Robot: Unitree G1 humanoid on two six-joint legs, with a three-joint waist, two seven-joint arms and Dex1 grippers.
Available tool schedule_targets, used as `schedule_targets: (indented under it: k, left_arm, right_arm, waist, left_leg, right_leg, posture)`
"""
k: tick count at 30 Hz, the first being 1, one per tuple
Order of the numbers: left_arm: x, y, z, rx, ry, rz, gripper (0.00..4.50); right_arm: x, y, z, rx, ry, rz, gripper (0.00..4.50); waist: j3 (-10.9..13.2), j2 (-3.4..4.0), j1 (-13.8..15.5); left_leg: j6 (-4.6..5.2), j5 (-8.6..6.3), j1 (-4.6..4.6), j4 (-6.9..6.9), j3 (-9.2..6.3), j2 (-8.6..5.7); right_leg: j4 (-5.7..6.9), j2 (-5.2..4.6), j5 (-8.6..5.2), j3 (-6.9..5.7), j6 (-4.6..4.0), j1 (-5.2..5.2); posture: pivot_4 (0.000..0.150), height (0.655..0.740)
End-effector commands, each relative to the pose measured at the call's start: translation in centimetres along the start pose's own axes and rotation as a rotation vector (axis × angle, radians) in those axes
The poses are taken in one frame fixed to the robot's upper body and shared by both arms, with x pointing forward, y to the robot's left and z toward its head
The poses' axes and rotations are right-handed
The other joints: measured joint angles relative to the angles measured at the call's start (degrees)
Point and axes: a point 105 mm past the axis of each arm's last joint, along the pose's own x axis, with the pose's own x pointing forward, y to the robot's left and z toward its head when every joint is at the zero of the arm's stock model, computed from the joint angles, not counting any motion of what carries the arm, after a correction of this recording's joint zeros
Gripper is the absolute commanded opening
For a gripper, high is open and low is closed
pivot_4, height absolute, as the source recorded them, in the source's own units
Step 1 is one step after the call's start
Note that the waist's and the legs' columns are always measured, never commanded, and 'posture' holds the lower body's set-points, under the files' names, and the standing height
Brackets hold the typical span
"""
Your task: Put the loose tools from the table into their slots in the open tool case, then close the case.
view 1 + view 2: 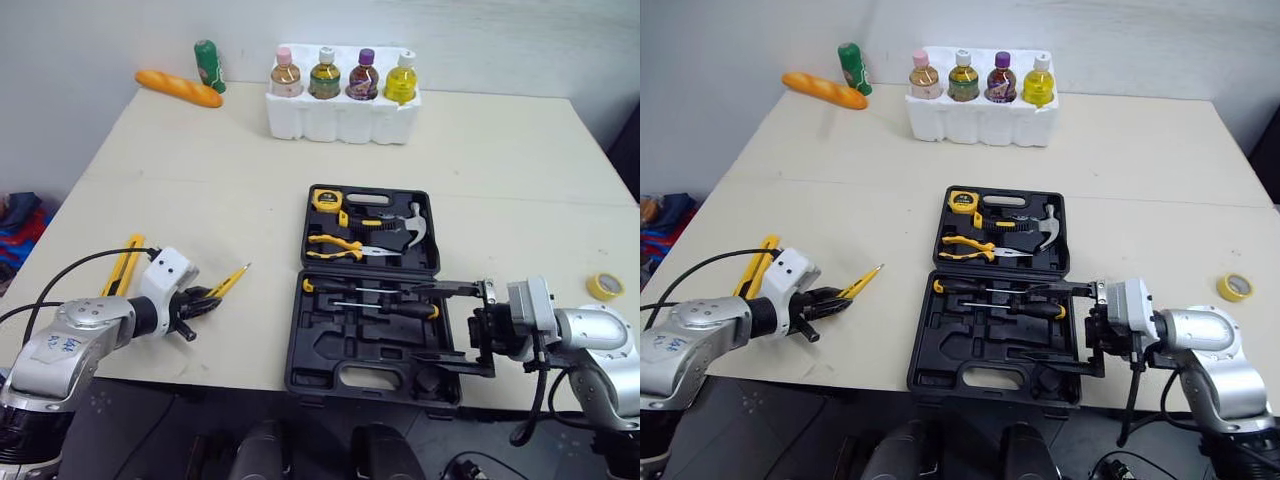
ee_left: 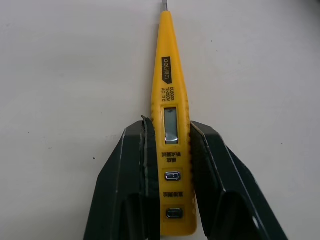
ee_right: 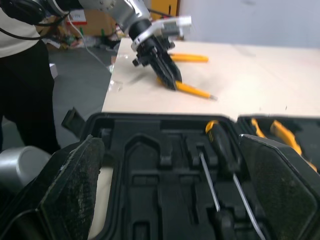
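Observation:
The open black tool case [image 1: 330, 352] lies at the table's front centre. Its far half holds a tape measure, pliers [image 1: 335, 247] and a hammer [image 1: 410, 225]; two screwdrivers [image 1: 385, 303] rest in the near half. A yellow tester pen [image 1: 232, 280] lies on the table left of the case, and my left gripper [image 1: 205, 300] is shut on its rear end, with the fingers [image 2: 135, 170] pressed to both sides. My right gripper [image 1: 422, 322] stands wide open over the right side of the case's near half, with nothing between its fingers [image 3: 75, 185].
A yellow utility knife [image 1: 122, 265] lies at the left edge behind my left arm. A yellow tape roll [image 1: 604, 286] sits at the right edge. A foam tray [image 1: 340, 120] with several bottles, a bread loaf [image 1: 178, 88] and a green can [image 1: 209, 66] stand at the back.

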Motion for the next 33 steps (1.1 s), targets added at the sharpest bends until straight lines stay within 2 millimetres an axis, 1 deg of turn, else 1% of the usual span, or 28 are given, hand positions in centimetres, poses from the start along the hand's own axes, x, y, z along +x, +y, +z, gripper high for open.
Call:
schedule_targets:
  k: [1,3,5,6,7,8,9,10,11,12,13,15,18,21,23,24,25,26,28,31,33]
  left_arm:
    - [0.1,-0.2,-0.6,-0.02,-0.008,-0.025,0.53]
    - [0.0,-0.3,-0.1,-0.005,-0.04,-0.032,0.53]
    - [-0.7,-0.4,1.3,0.055,-0.12,-0.042,0.53]
    - [-1.4,-0.3,3.2,0.152,-0.216,-0.032,0.53]
    - [-2.0,-0.4,4.1,0.186,-0.245,-0.033,0.53]
    - [-2.5,-0.7,5.2,0.267,-0.271,-0.044,0.53]
    - [-2.9,-0.9,5.8,0.32,-0.283,-0.055,0.53]
    - [-3.3,-1.8,7.0,0.362,-0.332,-0.098,0.53]
    - [-3.7,-3.1,8.4,0.412,-0.393,-0.172,0.53]
    - [-4.0,-4.4,9.4,0.447,-0.44,-0.238,0.53]
    - [-4.1,-5.4,10.1,0.477,-0.473,-0.296,0.53]
    - [-3.7,-7.5,11.1,0.541,-0.486,-0.418,0.53]
    - [-2.8,-9.8,11.3,0.621,-0.441,-0.563,0.53]
    - [-2.0,-10.8,11.2,0.683,-0.388,-0.628,0.53]
    - [-0.8,-11.4,11.2,0.734,-0.338,-0.649,0.53]
    - [0.3,-11.9,11.1,0.752,-0.291,-0.666,0.53]
    - [1.5,-12.4,11.1,0.768,-0.243,-0.669,0.53]
    - [2.2,-12.6,11.2,0.779,-0.21,-0.669,0.53]
    - [3.6,-12.7,12.0,0.783,-0.186,-0.616,0.53]
    - [4.0,-14.0,11.4,0.82,-0.129,-0.643,0.53]
    - [4.3,-14.4,11.3,0.841,-0.116,-0.634,0.53]
  right_arm:
    - [-1.0,-0.5,0.9,-0.046,0.012,-0.012,4.5]
    - [-1.1,-0.8,1.0,-0.057,0.017,-0.021,4.5]
    - [-1.4,-1.1,1.0,-0.073,0.026,-0.038,4.5]
    - [-1.7,-1.2,1.0,-0.079,0.037,-0.046,4.5]
    - [-2.2,-1.2,1.0,-0.074,0.051,-0.053,4.5]
    - [-2.9,-1.1,1.1,-0.067,0.065,-0.065,4.5]
    - [-3.4,-1.1,1.2,-0.062,0.075,-0.073,4.5]
    - [-4.0,-0.9,1.3,-0.056,0.093,-0.077,4.5]
    - [-4.6,-0.8,1.3,-0.052,0.109,-0.08,4.5]
    - [-4.8,-0.8,1.3,-0.049,0.119,-0.082,4.5]
    - [-4.9,-0.9,1.3,-0.05,0.128,-0.086,4.5]
    - [-5.0,-1.2,1.3,-0.063,0.135,-0.104,4.5]
    - [-5.0,-1.5,1.3,-0.071,0.135,-0.115,4.5]
    - [-5.1,-1.5,1.3,-0.071,0.137,-0.116,4.5]
    - [-5.2,-1.3,1.2,-0.074,0.143,-0.123,4.5]
    - [-5.2,-1.1,1.1,-0.073,0.145,-0.126,4.5]
    - [-5.2,-1.0,1.0,-0.072,0.148,-0.126,4.5]
    - [-5.2,-0.9,1.0,-0.071,0.149,-0.126,4.5]
    - [-5.2,-0.8,0.9,-0.071,0.157,-0.123,4.5]
    - [-5.8,-1.1,0.9,-0.074,0.172,-0.159,4.5]
    - [-6.0,-1.0,0.9,-0.073,0.18,-0.161,4.5]
  waist:
    - [0.0,0.0,0.0]
    - [0.0,0.0,-0.08]
    - [0.0,-0.01,-0.11]
    - [0.0,-0.01,-0.11]
    - [0.0,-0.01,-0.09]
    - [0.0,-0.01,-0.01]
    - [0.0,-0.01,0.1]
    - [0.0,-0.01,0.15]
    - [0.0,-0.01,0.28]
    - [0.0,-0.01,0.31]
    - [0.0,-0.03,0.26]
    - [-0.01,-0.04,0.08]
    - [-0.01,-0.04,-0.26]
    - [-0.01,-0.04,-0.23]
    - [-0.01,-0.04,-0.08]
    - [-0.01,-0.04,-0.03]
    - [-0.01,-0.04,0.42]
    - [-0.01,-0.04,0.78]
    - [-0.01,-0.04,0.94]
    - [-0.01,-0.05,0.5]
    - [-0.01,-0.05,0.27]
  left_leg:
    - [0.0,0.0,0.0,0.0,0.0,0.0]
    - [0.0,0.0,0.01,0.0,0.01,0.01]
    - [0.0,0.0,0.03,-0.01,0.01,0.02]
    - [-0.01,0.0,0.03,-0.01,0.03,0.02]
    - [-0.01,0.01,0.03,-0.01,0.03,0.03]
    - [-0.02,0.01,0.02,0.0,0.04,0.04]
    - [-0.02,0.02,0.0,0.0,0.03,0.05]
    - [-0.02,0.01,-0.01,0.0,0.02,0.04]
    - [-0.02,0.01,-0.01,-0.01,0.02,0.04]
    - [0.01,0.0,-0.01,-0.02,0.03,0.01]
    - [0.02,-0.01,-0.01,-0.01,0.05,0.01]
    - [0.03,-0.02,0.0,0.01,0.08,0.02]
    - [0.02,0.0,0.1,0.0,0.24,0.04]
    - [-0.05,0.04,0.17,0.0,0.31,0.11]
    - [-0.07,0.05,0.15,0.06,0.32,0.18]
    - [-0.07,0.06,0.13,0.1,0.31,0.2]
    - [-0.07,0.06,0.12,0.11,0.33,0.2]
    - [-0.06,0.05,0.08,0.19,0.27,0.19]
    - [0.01,0.01,0.01,0.37,0.34,0.2]
    - [0.08,-0.1,-0.13,0.66,0.37,0.27]
    - [0.08,-0.11,-0.15,0.65,0.37,0.29]
  right_leg:
    - [0.0,0.0,0.0,0.0,0.0,0.0]
    - [0.0,0.0,0.0,0.01,0.0,0.01]
    - [0.0,0.0,0.0,0.01,0.0,0.01]
    - [0.0,0.0,0.0,0.02,0.0,0.01]
    - [-0.01,0.01,0.0,0.01,0.0,0.0]
    - [-0.01,0.01,0.0,0.01,-0.01,-0.01]
    - [-0.02,0.01,0.01,-0.01,-0.01,-0.01]
    - [-0.02,0.01,0.01,-0.02,-0.01,-0.01]
    - [-0.05,0.01,0.01,-0.02,-0.02,0.0]
    - [-0.07,0.0,0.01,-0.01,-0.02,0.01]
    - [-0.09,0.0,0.02,-0.01,-0.02,0.03]
    - [-0.15,0.02,0.07,0.0,0.0,0.08]
    - [-0.15,0.14,0.08,0.0,0.02,0.11]
    - [-0.1,0.46,0.08,0.0,0.02,0.07]
    - [-0.09,0.74,0.08,0.09,0.02,0.03]
    - [-0.08,0.81,0.08,0.11,0.02,0.02]
    - [-0.08,0.85,0.08,0.15,0.02,0.01]
    - [-0.07,0.86,0.08,0.19,0.02,0.03]
    - [-0.06,0.91,0.1,0.2,0.06,-0.01]
    - [-0.05,0.94,0.11,0.26,0.08,-0.07]
    - [-0.03,0.93,0.11,0.34,0.08,-0.09]
  posture:
    - [0.15,0.74]
    - [0.15,0.74]
    - [0.15,0.74]
    - [0.15,0.74]
    - [0.15,0.74]
    - [0.15,0.74]
    - [0.15,0.74]
    - [0.15,0.74]
    - [0.15,0.74]
    - [0.15,0.74]
    - [0.15,0.74]
    - [0.15,0.74]
    - [0.15,0.74]
    - [0.15,0.74]
    - [0.15,0.74]
    - [0.15,0.74]
    - [0.15,0.74]
    - [0.15,0.74]
    - [0.15,0.74]
    - [0.15,0.74]
    - [0.15,0.74]
